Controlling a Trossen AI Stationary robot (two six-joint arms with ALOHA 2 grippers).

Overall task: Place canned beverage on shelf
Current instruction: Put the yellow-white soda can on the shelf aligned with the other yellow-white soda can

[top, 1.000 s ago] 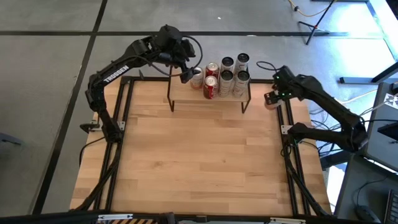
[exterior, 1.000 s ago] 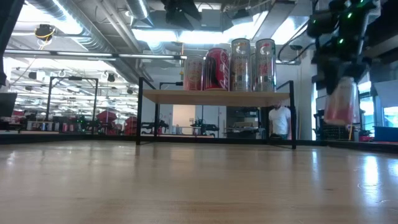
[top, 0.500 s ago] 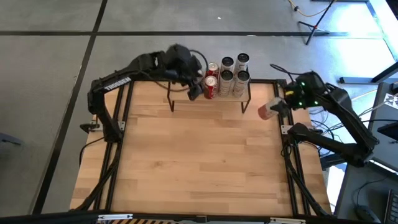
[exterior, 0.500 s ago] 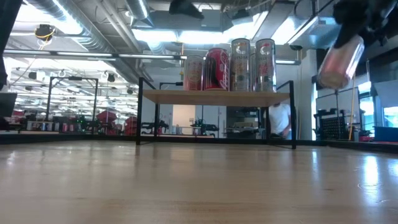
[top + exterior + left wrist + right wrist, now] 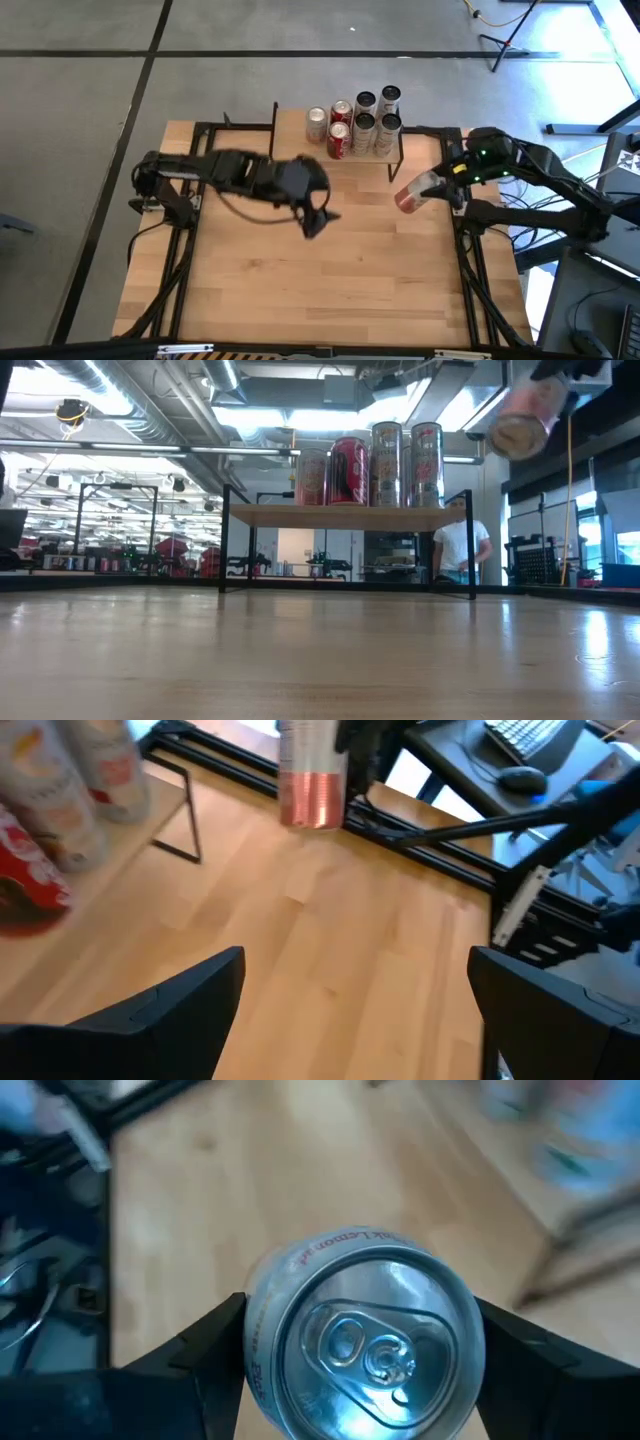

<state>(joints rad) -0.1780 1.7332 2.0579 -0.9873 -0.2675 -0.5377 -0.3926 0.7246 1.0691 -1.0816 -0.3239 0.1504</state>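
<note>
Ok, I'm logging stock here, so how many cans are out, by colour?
Red cans: 2, on the shelf
Pale silver cans: 6, five shelved, plus one held can in the right gripper
Total: 8

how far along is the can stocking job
Seven cans already stand on the shelf. The right gripper holds a pink can tilted in the air beside the shelf; it is not yet set down. The left gripper is open and empty over the table.
</note>
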